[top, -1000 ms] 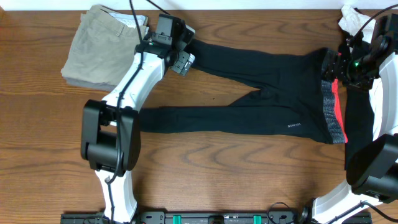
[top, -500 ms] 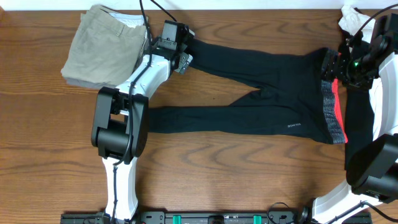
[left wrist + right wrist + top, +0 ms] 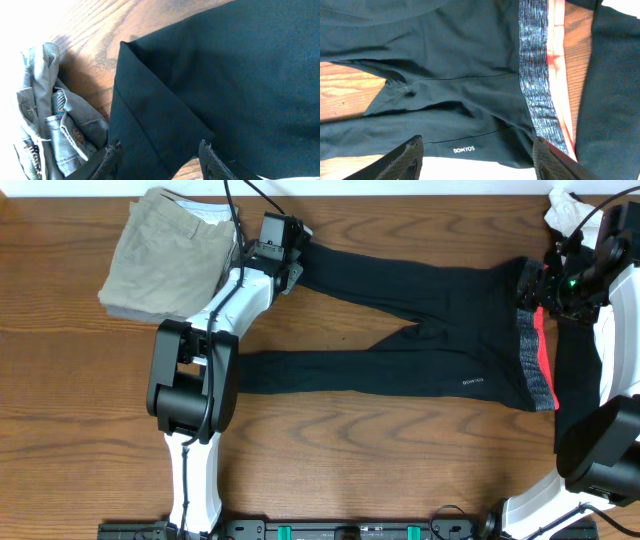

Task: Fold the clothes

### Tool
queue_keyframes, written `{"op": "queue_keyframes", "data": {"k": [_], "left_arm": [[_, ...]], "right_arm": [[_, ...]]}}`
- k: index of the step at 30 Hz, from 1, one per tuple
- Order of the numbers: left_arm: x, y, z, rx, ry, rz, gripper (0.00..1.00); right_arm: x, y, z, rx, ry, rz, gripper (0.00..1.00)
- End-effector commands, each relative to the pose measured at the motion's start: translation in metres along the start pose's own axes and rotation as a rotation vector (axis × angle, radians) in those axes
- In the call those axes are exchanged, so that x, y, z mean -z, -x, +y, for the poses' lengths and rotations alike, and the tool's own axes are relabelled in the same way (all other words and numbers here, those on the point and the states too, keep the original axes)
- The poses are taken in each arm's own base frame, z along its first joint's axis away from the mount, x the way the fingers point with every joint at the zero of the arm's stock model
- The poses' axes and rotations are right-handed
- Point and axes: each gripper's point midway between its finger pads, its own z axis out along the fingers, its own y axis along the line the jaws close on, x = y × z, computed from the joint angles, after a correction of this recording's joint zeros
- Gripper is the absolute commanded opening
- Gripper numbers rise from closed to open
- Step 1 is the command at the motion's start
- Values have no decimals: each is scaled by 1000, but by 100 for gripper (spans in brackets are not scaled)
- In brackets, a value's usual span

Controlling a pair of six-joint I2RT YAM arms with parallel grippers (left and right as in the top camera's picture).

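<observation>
The black leggings (image 3: 420, 330) lie spread flat on the wooden table, legs pointing left, the red-and-grey waistband (image 3: 540, 355) at the right. My left gripper (image 3: 288, 272) is down at the end of the upper leg. In the left wrist view the folded cuff (image 3: 150, 120) lies between the fingers of this gripper (image 3: 159, 157), which stand apart, with wood showing beside the right one. My right gripper (image 3: 548, 280) hovers over the waist end. It is open (image 3: 480, 160), with the white logo print (image 3: 462, 149) and waistband (image 3: 535, 75) below it.
Folded khaki trousers (image 3: 165, 255) lie at the back left, right beside the left gripper and also in the left wrist view (image 3: 45, 125). A white T-shirt (image 3: 565, 210) is bunched at the back right corner. The table's far edge runs just behind both.
The left arm reached farther onto the upper leg's cuff, and its jaws have narrowed around the fabric. The right arm and the leggings have not moved.
</observation>
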Motion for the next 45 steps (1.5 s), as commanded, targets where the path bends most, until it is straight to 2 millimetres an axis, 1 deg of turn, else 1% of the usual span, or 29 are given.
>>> {"op": "queue_keyframes", "data": {"k": [1, 5, 12, 13, 14, 16, 17, 18, 19, 21, 24, 25, 29, 30, 32, 33, 35, 37, 42, 45], "left_arm": [[-14, -13, 7, 17, 14, 33, 51], [-23, -23, 8, 20, 12, 56, 52], [-23, -17, 10, 26, 21, 34, 51], [-23, -17, 10, 26, 22, 32, 49], [-23, -17, 10, 27, 23, 30, 42], [-23, -16, 10, 27, 24, 28, 25], [-23, -15, 11, 28, 25, 25, 15], [-23, -14, 11, 29, 27, 21, 8], [-23, -13, 12, 30, 28, 17, 6], [-23, -11, 16, 49, 50, 9, 6], [-21, -11, 36, 113, 154, 13, 6], [-19, -10, 38, 116, 167, 13, 6], [-12, -4, 40, 115, 169, -2, 6], [-10, 0, 39, 114, 165, -12, 17], [-9, 4, 34, 109, 161, -23, 34], [-9, 6, 32, 107, 158, -29, 45], [-12, 9, 21, 112, 106, -48, 53], [-13, 12, 13, 134, 56, -66, 54], [-19, 15, 11, 202, 52, -85, 54], [-25, 11, 9, 250, 49, -81, 54]], "right_arm": [[7, 4, 8, 25, 10, -23, 68], [7, 3, 8, 25, 10, -21, 68], [7, 5, 8, 26, 10, -27, 68], [7, 5, 8, 26, 10, -27, 68], [7, 5, 8, 26, 10, -27, 68], [7, 5, 8, 26, 10, -27, 68], [7, 5, 8, 26, 10, -27, 68], [7, 5, 8, 26, 10, -27, 68], [7, 5, 8, 26, 10, -28, 68], [7, 5, 8, 26, 10, -28, 68], [7, 5, 8, 26, 10, -27, 68], [7, 5, 8, 26, 10, -27, 67], [7, 5, 8, 26, 10, -28, 68], [7, 5, 8, 26, 10, -28, 68], [7, 5, 8, 26, 11, -27, 67], [7, 5, 8, 26, 11, -27, 67], [7, 5, 8, 26, 11, -26, 67], [7, 4, 8, 26, 11, -25, 67], [7, 3, 8, 25, 11, -20, 67], [7, 2, 8, 24, 11, -14, 67]]}}
